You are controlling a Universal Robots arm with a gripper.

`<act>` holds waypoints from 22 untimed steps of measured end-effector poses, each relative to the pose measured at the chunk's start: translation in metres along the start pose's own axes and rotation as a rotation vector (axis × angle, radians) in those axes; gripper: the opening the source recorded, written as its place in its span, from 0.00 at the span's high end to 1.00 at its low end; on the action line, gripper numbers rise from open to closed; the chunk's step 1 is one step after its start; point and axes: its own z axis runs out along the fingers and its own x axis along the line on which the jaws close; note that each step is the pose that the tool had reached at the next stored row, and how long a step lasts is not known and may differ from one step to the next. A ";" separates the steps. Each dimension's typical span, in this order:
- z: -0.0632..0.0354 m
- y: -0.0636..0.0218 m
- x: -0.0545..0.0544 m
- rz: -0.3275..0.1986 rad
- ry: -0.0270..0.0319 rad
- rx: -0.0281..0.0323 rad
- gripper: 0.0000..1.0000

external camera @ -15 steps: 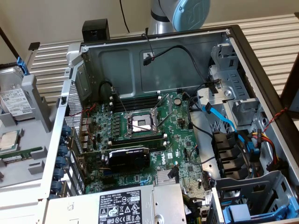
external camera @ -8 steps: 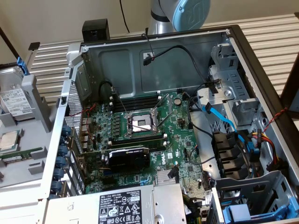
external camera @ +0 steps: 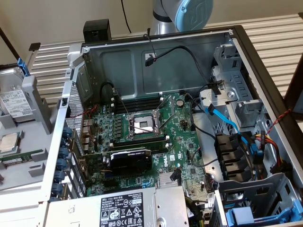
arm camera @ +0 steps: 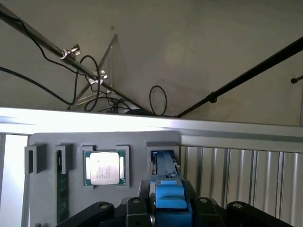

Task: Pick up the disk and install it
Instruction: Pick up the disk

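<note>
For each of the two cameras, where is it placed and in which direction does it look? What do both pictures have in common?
Exterior view: sits high off the arm, looks down into the open computer case; the arm's blue joint shows beyond its far wall.
Wrist view: sits on the wrist, looks across the grey parts tray toward the floor; the gripper shows in the foreground.
Shared: the tray, the disk standing in it, and the processor chip.
</note>
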 end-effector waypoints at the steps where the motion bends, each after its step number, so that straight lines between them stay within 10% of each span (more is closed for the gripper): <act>1: 0.0003 -0.0001 0.000 0.001 0.0000 -0.0005 0.62; 22: 0.0014 0.0030 0.004 0.049 0.0016 0.0081 0.62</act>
